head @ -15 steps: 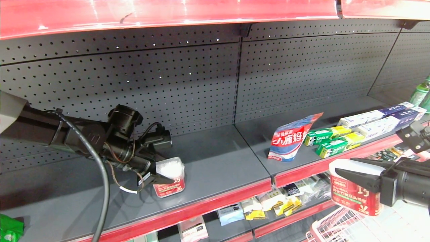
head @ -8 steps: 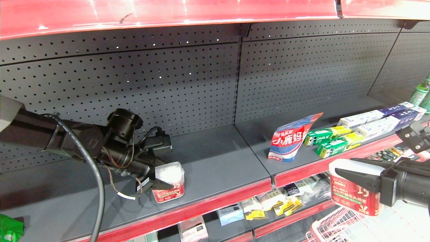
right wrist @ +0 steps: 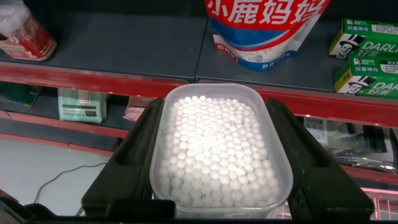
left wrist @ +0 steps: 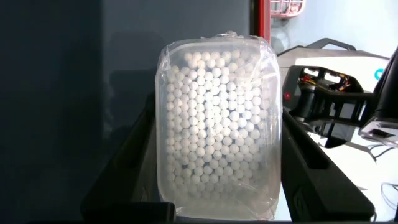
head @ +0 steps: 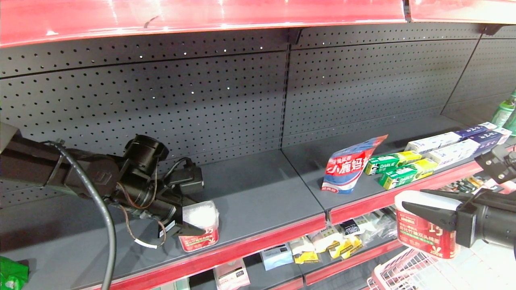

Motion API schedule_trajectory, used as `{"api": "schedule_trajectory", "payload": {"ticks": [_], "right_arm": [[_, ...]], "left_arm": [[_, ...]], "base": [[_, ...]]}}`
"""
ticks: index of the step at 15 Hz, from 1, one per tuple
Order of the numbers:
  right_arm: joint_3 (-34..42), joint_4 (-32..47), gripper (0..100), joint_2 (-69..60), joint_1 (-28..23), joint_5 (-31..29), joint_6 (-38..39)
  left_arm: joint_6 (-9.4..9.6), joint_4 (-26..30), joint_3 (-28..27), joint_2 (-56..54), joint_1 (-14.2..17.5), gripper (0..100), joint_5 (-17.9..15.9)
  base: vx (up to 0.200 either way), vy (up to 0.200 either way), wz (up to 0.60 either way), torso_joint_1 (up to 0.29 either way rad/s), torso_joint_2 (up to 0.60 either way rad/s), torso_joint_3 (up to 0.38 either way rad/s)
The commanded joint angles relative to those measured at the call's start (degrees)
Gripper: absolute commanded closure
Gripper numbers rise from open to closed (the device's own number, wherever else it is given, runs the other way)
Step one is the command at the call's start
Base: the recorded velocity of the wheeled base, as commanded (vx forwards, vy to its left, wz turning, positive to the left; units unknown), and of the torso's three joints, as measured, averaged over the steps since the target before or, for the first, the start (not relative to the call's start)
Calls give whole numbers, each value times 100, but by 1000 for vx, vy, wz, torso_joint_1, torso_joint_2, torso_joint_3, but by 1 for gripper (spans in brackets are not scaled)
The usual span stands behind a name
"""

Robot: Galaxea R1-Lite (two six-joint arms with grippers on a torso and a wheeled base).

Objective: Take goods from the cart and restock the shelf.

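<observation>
Clenched on swab box, left fingers sink toward shelf beneath; release looks due; right fingers grip second box.

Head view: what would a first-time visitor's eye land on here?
The left gripper clamps a tub of cotton swabs at the grey shelf's front edge; the right gripper holds a matching tub out in front, above the cart. A red-and-blue pouch stands on the shelf beside green boxes.
</observation>
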Motion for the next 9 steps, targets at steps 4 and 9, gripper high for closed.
{"api": "schedule_trajectory", "payload": {"ticks": [4,9], "right_arm": [[1,4,100,5,-4,1,-4],[1,-5,100,5,5,1,-4]], "left_arm": [[0,-321,191,2,-12,100,-61],[0,-365,296,-68,-56,100,-87]], "base": [[0,0,0,0,0,0],[0,0,0,0,0,0]]}}
